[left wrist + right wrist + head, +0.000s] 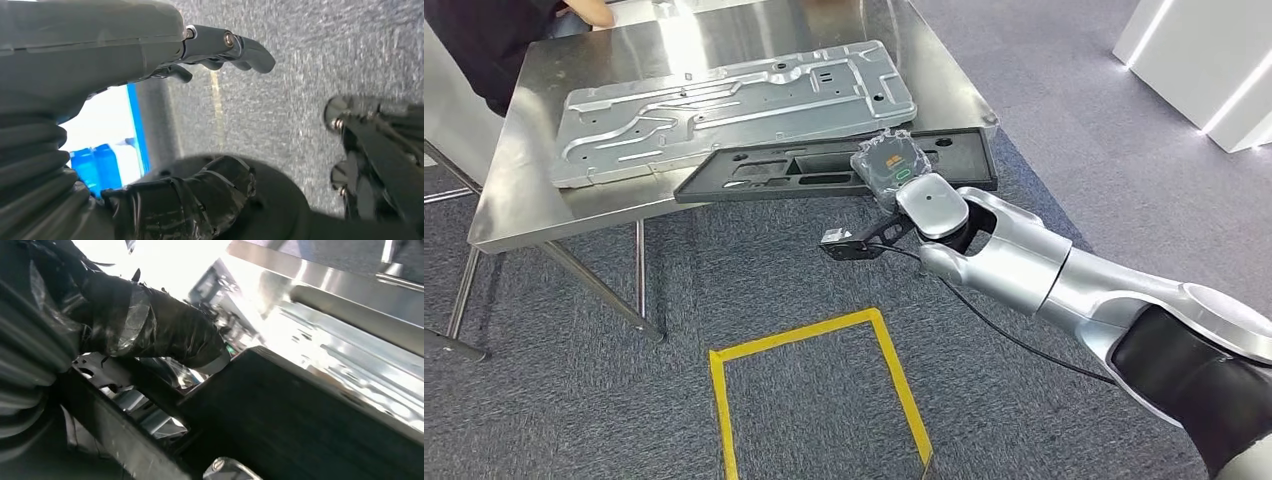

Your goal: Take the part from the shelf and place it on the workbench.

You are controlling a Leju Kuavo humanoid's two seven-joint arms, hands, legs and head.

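So we've got the long flat black plastic part (824, 170) lying along the near edge of the shiny stainless steel workbench (524, 210), with its near side sticking out a bit past that edge. Our right hand (892, 165) is on it near its right end: in the right wrist view the taped thumb (165, 335) sits on top of the part (300, 420) and the hand looks clamped on its rim, though the other fingers are mostly hidden under it.

Right behind the black part, touching or nearly so, there's a big stamped grey sheet-metal panel (724, 105) lying flat across the middle of the workbench. At the far left corner a person in dark clothing (494, 40) is standing.

Our left hand (150, 75) hangs over the grey carpet (310, 65), fingers (240, 47) loosely curled and holding nothing. On the floor in front of the workbench we can see a yellow tape rectangle (814, 335).
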